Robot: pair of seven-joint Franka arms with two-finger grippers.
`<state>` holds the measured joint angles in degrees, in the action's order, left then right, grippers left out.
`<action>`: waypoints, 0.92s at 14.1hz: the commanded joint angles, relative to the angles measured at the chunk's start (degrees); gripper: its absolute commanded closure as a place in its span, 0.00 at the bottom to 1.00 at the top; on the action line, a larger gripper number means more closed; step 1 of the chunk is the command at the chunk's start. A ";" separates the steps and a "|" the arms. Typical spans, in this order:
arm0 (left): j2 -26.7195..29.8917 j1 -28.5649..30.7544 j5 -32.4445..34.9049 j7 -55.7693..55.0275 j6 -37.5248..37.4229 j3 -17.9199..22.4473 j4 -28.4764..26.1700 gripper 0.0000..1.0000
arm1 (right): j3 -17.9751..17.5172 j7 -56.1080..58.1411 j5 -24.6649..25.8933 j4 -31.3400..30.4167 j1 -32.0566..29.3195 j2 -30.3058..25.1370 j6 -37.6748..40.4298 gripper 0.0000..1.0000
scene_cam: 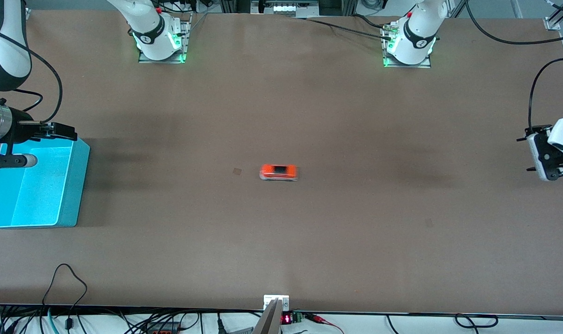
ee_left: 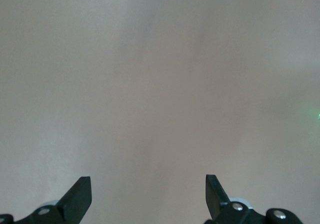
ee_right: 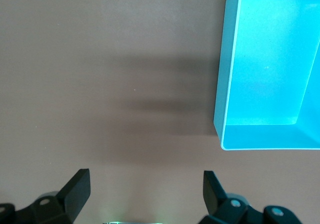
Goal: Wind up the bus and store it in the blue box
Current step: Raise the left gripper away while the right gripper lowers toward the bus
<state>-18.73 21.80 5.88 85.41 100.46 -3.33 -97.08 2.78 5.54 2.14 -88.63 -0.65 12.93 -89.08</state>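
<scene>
Wires hang along the tabletop [scene_cam: 309, 260] edge closest to the front camera, and one small bracket sits there too. Next comes the bus [scene_cam: 278, 172], all alone in the middle of the tabletop. It sits flat, roof up, and its long side runs from one arm's end of the tabletop to the other.

At the right arm's end sits the blue box [scene_cam: 75, 185], open on top, with nothing seen inside. It is well apart from the bus.

Over that box's edge hangs the right pincer [ee_right: 146, 191], fingers wide apart and holding nothing. Out at the left arm's end hangs the left pincer [ee_left: 148, 196], also wide apart and holding nothing, with only bare tabletop below it.

Both pincers are well apart from the bus, with the bus between them. I can't say for sure which arm is closer; they look about the same. Whichever arm goes must travel toward the middle and pinch the bus across its short sides. Winding has not started yet.
</scene>
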 commanded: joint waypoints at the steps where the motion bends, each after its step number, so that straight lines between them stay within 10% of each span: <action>1: 4.66 -0.09 0.71 -8.12 -5.70 -0.71 -0.13 0.00 | -0.15 2.01 -0.03 -0.23 -0.23 0.34 0.40 0.00; 13: 10.21 -0.01 -0.17 -72.79 -28.29 -16.61 8.39 0.00 | -0.15 3.16 -0.03 -0.14 0.83 0.17 0.31 0.00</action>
<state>-8.09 21.56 5.85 21.15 74.98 -17.86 -91.29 2.74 7.76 2.14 -88.66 -0.31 13.76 -89.06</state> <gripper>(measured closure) 0.000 0.000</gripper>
